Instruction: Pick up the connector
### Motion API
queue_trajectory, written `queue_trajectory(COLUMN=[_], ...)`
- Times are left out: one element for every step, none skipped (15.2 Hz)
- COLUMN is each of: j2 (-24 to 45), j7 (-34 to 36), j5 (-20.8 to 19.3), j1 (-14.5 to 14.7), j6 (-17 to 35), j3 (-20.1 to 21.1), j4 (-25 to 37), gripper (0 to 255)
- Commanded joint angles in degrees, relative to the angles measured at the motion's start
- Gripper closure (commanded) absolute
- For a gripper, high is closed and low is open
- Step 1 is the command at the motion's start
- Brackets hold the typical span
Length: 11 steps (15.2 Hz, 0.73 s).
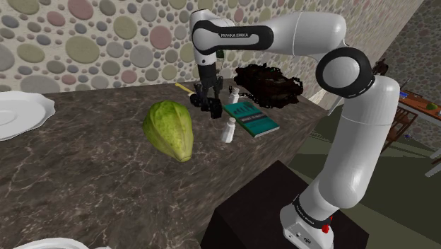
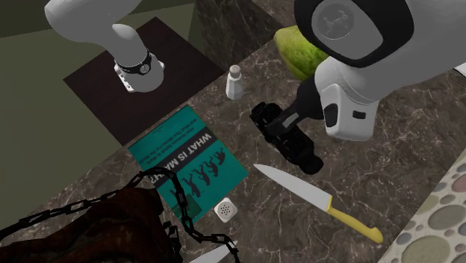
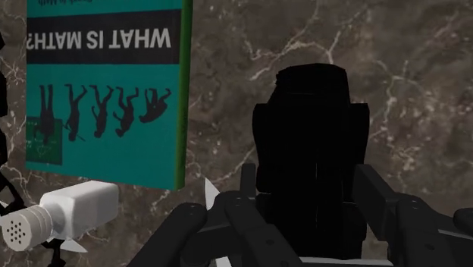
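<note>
The connector [image 3: 311, 152] is a black, blocky thing. It sits right between the two fingers of the gripper [image 3: 307, 176], and the fingers press on it from both sides, so they are clamped on it. In the second exterior view the gripper [image 2: 287, 138] is near the middle of the frame, low over the dark stone counter [image 2: 388, 149].

A teal book [image 2: 187, 161] lies flat at the left of the gripper. A knife [image 2: 314, 198] with a yellow handle lies just below the gripper. A small white shaker [image 2: 234, 82] stands above the book.

In the shoulder view a big green fruit [image 1: 169, 129] lies left of the middle. A white plate [image 1: 21, 113] sits at the left edge.
</note>
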Motion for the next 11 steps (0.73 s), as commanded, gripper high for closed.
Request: queue_trajectory(j2=[-0.2, -0.2, -0.2, -0.2, -0.2, -0.2, -0.2, -0.1, -0.1, -0.1, 0.0], j7=[-0.2, -0.3, -0.4, -0.5, -0.6, -0.6, -0.7, -0.8, -0.9, -0.9, -0.9], j5=[0.0, 0.0, 0.0, 0.0, 0.0, 0.0, 0.0, 0.0, 0.0, 0.0, 0.0], j1=[0.0, 0.1, 0.1, 0.2, 0.2, 0.3, 0.3, 0.4, 0.4, 0.4, 0.4], j6=[-1.5, -2.2, -3.0, -3.8, -4.5, -5.3, -6.1, -6.9, -7.7, -7.8, -7.8], j3=[0.0, 0.0, 0.0, 0.0, 0.1, 0.1, 0.1, 0.1, 0.1, 0.1, 0.1], j4=[1.4, 2.1, 2.8, 3.6, 4.3, 5.1, 6.0, 6.8, 7.7, 7.8, 7.8], gripper=[255, 255, 255, 255, 255, 255, 255, 255, 255, 255, 255])
